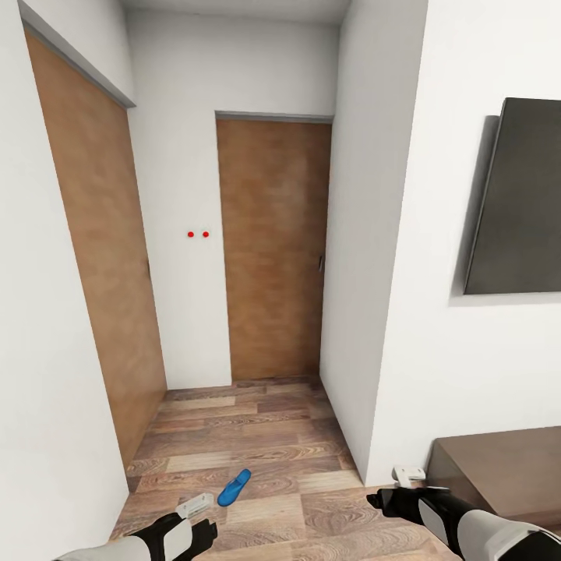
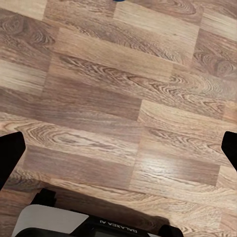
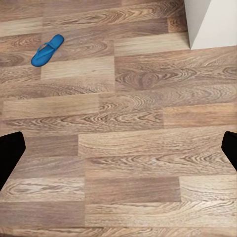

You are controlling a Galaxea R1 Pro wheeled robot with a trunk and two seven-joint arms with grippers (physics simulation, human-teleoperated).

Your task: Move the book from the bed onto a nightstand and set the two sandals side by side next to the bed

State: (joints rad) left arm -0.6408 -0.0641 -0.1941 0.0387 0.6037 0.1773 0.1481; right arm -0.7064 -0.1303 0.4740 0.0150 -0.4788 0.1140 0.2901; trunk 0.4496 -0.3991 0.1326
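One bright blue sandal lies flat on the wood-plank floor of a narrow hallway, just ahead of my left gripper. It also appears in the right wrist view as a blue flip-flop lying well beyond my right gripper. A sliver of blue sandal touches the edge of the left wrist view. My left gripper hangs over bare floor with its fingers wide apart, holding nothing. My right gripper is open too, near the wall corner. The book and the bed are out of view.
A brown door closes the hallway's far end and a brown panel lines the left wall. A white wall corner juts out at right, with a dark screen on that wall and a low dark wood bench below it.
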